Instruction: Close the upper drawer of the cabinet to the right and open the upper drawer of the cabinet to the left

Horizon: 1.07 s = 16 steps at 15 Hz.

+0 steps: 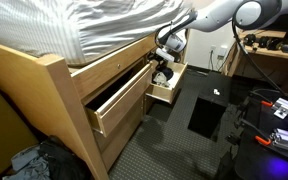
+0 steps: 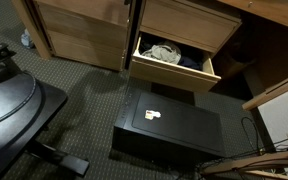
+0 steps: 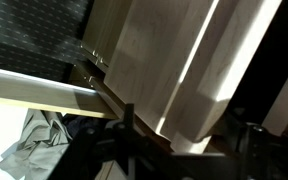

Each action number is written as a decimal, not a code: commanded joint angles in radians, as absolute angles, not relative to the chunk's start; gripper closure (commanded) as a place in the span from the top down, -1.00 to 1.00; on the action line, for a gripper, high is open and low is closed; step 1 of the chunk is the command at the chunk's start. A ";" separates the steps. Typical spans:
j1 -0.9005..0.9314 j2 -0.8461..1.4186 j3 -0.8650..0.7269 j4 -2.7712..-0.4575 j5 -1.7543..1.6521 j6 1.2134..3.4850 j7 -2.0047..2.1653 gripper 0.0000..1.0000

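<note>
Drawer point(image 1: 165, 94) nearest the black box point(image 1: 209, 112) stands pulled out, its front just beside the box. In an exterior view crumpled clothes point(image 2: 164, 52) lie inside it. The gripper point(image 1: 164, 66) hangs above this drawer, on the side away from the box. In the wrist view its dark fingers point(image 3: 127, 140) stand apart with pale wood between them; whether they press that wood cannot be told. A second drawer point(image 1: 119, 105), farther from the box, is also pulled out. Another cabinet point(image 2: 79, 35), off to one side of the box, holds this second drawer.
</note>
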State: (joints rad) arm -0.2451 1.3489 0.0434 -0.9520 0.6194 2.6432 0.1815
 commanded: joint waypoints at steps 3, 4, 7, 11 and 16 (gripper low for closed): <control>-0.231 1.360 -0.023 -0.932 0.598 2.660 0.259 -0.26; -0.220 1.359 -0.049 -0.933 0.590 2.670 0.288 -0.36; -0.182 1.356 -0.140 -0.949 0.559 2.697 0.379 -0.80; -0.113 1.362 -0.285 -0.974 0.492 2.664 0.531 -1.00; -0.100 1.379 -0.304 -0.959 0.504 2.672 0.574 -0.67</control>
